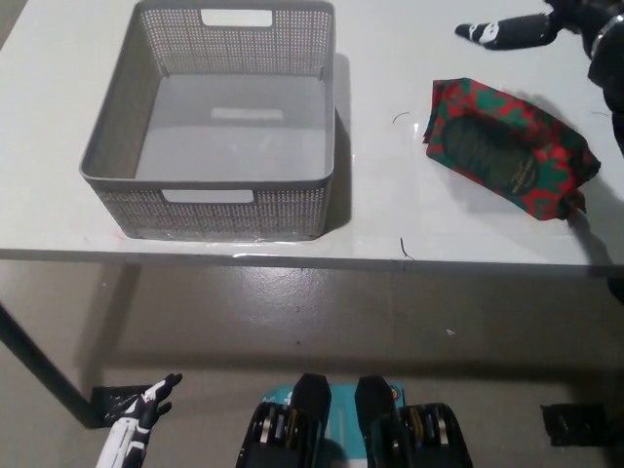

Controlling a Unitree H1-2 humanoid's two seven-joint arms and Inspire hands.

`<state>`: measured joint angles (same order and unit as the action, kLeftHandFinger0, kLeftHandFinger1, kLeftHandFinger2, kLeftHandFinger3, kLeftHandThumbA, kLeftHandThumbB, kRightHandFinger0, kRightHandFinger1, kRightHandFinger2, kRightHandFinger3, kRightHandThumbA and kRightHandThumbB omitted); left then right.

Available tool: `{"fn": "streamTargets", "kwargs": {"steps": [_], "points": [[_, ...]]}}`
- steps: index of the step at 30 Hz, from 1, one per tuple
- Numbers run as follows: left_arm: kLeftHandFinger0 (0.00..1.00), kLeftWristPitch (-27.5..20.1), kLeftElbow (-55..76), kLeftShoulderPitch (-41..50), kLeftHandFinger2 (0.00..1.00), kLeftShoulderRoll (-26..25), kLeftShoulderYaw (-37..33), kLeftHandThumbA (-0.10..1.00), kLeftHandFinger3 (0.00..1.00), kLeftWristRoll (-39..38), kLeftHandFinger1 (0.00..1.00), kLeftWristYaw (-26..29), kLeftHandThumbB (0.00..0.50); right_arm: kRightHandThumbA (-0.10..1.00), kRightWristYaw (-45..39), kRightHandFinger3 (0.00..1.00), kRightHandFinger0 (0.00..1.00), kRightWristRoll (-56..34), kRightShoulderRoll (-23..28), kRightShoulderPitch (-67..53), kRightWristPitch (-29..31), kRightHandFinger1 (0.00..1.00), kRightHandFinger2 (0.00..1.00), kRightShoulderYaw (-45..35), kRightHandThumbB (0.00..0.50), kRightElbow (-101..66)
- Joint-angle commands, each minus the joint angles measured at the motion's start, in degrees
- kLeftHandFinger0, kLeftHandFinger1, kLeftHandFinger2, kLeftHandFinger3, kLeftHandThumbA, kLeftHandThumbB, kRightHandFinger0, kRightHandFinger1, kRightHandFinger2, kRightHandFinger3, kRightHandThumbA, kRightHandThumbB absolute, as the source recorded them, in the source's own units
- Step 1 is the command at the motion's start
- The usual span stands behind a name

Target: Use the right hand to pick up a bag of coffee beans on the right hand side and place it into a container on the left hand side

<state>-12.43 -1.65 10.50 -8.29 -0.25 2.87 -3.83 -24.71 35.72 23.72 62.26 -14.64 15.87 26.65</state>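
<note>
coffee bag [508, 149] flat on table [390, 210] right of empty grey basket [224, 122], right hand [517, 31] above it, fingers spread, holding nothing, left hand [136, 419] low, fingers apart

A grey plastic container [219, 127] with finely perforated, mesh-like walls and a smooth matt floor is seen near the table's left edge. The table [390, 195] is topped with a smooth, pale surface carrying a faint sheen. Near the right edge, a bag of coffee beans [507, 148] is shown in glossy, crinkled red-and-green film with a dark oval label. The floor [322, 312] below appears as smooth, slightly reflective grey concrete.
</note>
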Motion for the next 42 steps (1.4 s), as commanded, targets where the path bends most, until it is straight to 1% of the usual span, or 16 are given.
{"fn": "streamTargets", "kwargs": {"steps": [1,5,6,8,10,14,19,21,23,27,28,31,34,36,38,42], "points": [[1.0,-1.8,2.3,0.2,1.0,-1.1,0.3,1.0,1.0,0.3,1.0,-0.3,0.408,0.75,-3.7,1.0,1.0,-3.7,0.2,2.2,-1.1,1.0,1.0,-0.3,0.5,0.7],[1.0,-2.0,1.9,-0.1,1.0,-1.4,0.2,1.0,1.0,0.3,1.0,-0.5,0.431,0.71,-6.1,1.0,1.0,-5.7,0.0,1.5,-2.7,1.0,1.0,-0.6,0.5,0.8],[1.0,-1.8,1.9,-0.1,1.0,-1.4,0.2,1.0,1.0,0.2,1.0,-0.5,0.436,0.7,-6.3,1.0,1.0,-6.4,-0.1,1.2,-2.0,1.0,1.0,-0.8,0.5,1.1],[1.0,-1.2,2.4,0.0,1.0,-1.3,0.2,1.0,1.0,0.2,1.0,-0.4,0.434,0.73,-5.8,1.0,1.0,-7.2,-0.1,1.0,0.4,1.0,1.0,-0.7,0.5,2.7],[1.0,-1.3,2.3,-0.2,1.0,-1.2,0.1,1.0,1.0,0.5,1.0,-0.3,0.439,0.74,-6.0,1.0,1.0,-7.2,-0.1,1.2,0.6,1.0,1.0,-0.2,0.5,4.1],[1.0,-1.4,2.3,-0.1,1.0,-1.1,0.2,1.0,1.0,0.0,1.0,-0.4,0.452,0.7,-5.9,1.0,1.0,-7.7,-0.2,1.2,1.1,1.0,1.0,0.2,0.5,5.6],[1.0,-1.7,2.4,-0.6,1.0,-1.4,0.3,1.0,1.0,0.3,1.0,-0.3,0.442,0.72,-6.1,1.0,1.0,-6.7,1.0,2.5,1.7,1.0,1.0,1.7,0.5,7.3],[1.0,-1.6,2.4,-0.6,1.0,-1.4,0.3,1.0,1.0,0.3,1.0,-0.3,0.453,0.7,-6.0,1.0,1.0,-5.9,1.7,2.6,2.0,1.0,1.0,2.5,0.5,7.5],[1.0,-1.4,3.0,-0.4,1.0,-1.3,0.2,1.0,1.0,0.2,1.0,-0.4,0.453,0.72,-7.0,1.0,1.0,-4.2,2.6,3.0,1.3,1.0,1.0,4.2,0.5,6.8],[1.0,-2.0,2.5,-0.3,1.0,-1.2,0.1,1.0,1.0,1.5,1.0,0.2,0.472,0.71,-7.4,1.0,1.0,-3.8,3.7,3.7,1.7,1.0,1.0,6.1,0.5,7.6],[1.0,-2.0,2.5,-0.2,1.0,-1.2,0.1,1.0,1.0,1.5,1.0,0.1,0.473,0.72,-7.9,1.0,1.0,-2.8,4.3,4.0,1.8,1.0,1.0,7.2,0.5,7.5],[1.0,-2.1,2.6,-0.1,1.0,-1.2,0.1,1.0,1.0,1.3,1.0,0.0,0.462,0.68,-8.4,1.0,1.0,-2.9,4.9,4.5,1.6,1.0,1.0,8.1,0.5,8.4],[1.0,-2.2,2.5,-0.1,1.0,-1.2,0.0,1.0,1.0,1.0,1.0,-0.3,0.477,0.71,-7.8,1.0,1.0,-3.0,5.3,4.8,2.7,1.0,1.0,8.9,0.5,9.9],[1.0,-2.0,2.7,-0.1,1.0,-1.2,0.0,1.0,1.0,1.2,1.0,-0.3,0.474,0.7,-7.9,1.0,1.0,-2.7,5.4,5.0,2.3,1.0,1.0,9.3,0.5,10.2],[1.0,-2.2,2.5,-0.1,1.0,-1.4,-0.1,1.0,1.0,1.5,1.0,-0.3,0.454,0.7,-8.1,1.0,1.0,-2.4,5.6,4.9,1.9,1.0,1.0,9.6,0.5,10.1],[1.0,-1.7,2.3,-0.3,1.0,-1.3,-0.1,1.0,1.0,1.2,1.0,-0.4,0.465,0.69,-8.5,1.0,1.0,-2.7,6.0,3.9,1.6,1.0,1.0,9.4,0.5,9.1]]}}
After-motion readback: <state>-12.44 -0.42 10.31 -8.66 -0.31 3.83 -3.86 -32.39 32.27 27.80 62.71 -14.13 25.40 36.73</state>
